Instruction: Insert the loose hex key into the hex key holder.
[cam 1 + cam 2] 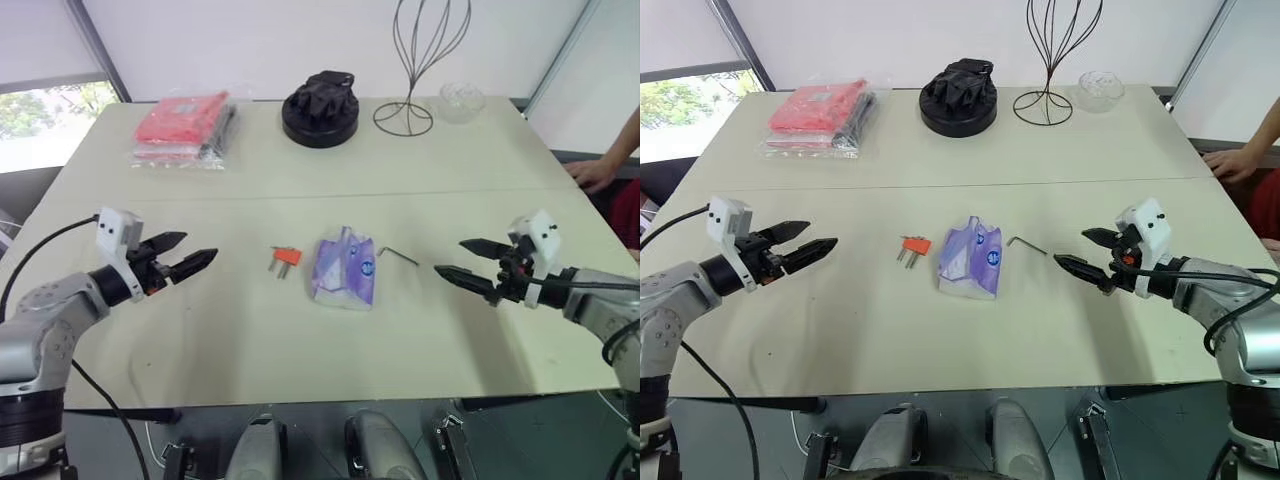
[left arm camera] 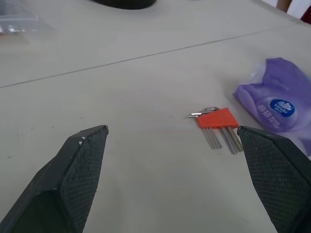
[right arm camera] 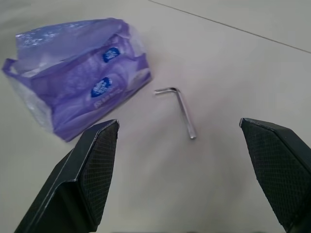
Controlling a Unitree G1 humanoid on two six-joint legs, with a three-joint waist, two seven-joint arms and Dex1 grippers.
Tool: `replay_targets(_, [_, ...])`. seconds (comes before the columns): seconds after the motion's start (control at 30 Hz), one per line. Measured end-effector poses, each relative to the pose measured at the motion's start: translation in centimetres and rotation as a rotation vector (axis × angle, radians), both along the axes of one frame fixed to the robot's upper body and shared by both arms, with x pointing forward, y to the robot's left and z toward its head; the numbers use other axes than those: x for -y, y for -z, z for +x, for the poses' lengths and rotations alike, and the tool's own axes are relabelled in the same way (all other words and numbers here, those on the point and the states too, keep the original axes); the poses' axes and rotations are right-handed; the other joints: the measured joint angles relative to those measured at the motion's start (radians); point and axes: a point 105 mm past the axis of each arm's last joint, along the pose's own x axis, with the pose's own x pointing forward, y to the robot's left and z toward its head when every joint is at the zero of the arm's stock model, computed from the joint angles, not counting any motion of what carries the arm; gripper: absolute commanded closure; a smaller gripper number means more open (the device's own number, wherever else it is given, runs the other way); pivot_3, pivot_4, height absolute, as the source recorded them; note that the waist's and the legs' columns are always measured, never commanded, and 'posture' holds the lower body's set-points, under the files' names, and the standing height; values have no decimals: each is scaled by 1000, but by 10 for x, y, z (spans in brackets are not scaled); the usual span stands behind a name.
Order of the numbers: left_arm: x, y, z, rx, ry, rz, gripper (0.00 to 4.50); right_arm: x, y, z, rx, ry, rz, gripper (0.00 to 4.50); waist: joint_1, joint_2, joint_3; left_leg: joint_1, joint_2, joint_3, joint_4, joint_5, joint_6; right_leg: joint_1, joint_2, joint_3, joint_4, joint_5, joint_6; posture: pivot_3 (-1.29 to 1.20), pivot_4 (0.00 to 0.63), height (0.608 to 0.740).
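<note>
Both end effectors apart, empty: left end effector (image 1: 195,252) frame left, right end effector (image 1: 466,262) frame right. Loose hex key (image 1: 398,254) centre-right on worktop (image 1: 300,340), beside purple pouch (image 1: 345,270); orange holder (image 1: 285,258) centre-left.

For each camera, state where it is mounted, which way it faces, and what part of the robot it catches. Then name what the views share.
Left and right eye views: on the head, looking forward and down over the beige table; both arms show, with open left gripper and open right gripper.
Left wrist view: along the left gripper's black fingers, facing the small orange-red plastic hex key holder.
Right wrist view: along the right gripper's fingers, facing the thin grey L-shaped loose hex key.
Shared: every view shows the purple-white plastic pouch.
</note>
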Motion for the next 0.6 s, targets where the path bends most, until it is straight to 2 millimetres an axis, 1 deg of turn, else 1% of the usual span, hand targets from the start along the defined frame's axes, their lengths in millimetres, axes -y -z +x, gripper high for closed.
replay_targets(0.13, [-1,-2,0,12,11,11,60,3,-3,-1,-1,-3,-23,354,2,0,0,0,0,0,0,0,0,0,0,0,0,0,0,0,150,740])
replay_targets(0.3, [-6,-1,-1,2,28,59,60,11,6,-7,-25,17,-64,354,2,0,0,0,0,0,0,0,0,0,0,0,-1,0,0,0,150,740])
replay_targets(0.4, [-11,4,0,-13,34,70,60,14,8,-8,-28,29,-73,354,0,0,0,0,0,1,0,0,0,0,0,0,-1,0,0,0,150,740])
replay_targets(0.53, [-9,11,1,-33,54,79,60,12,9,-11,-19,23,-82,354,2,0,0,0,0,0,0,0,0,0,0,0,-1,0,0,0,150,740])
replay_targets(0.6, [-7,10,2,-30,64,80,60,10,9,-12,-13,18,-86,354,2,0,0,0,0,1,0,0,0,0,0,0,-1,0,0,0,150,740])
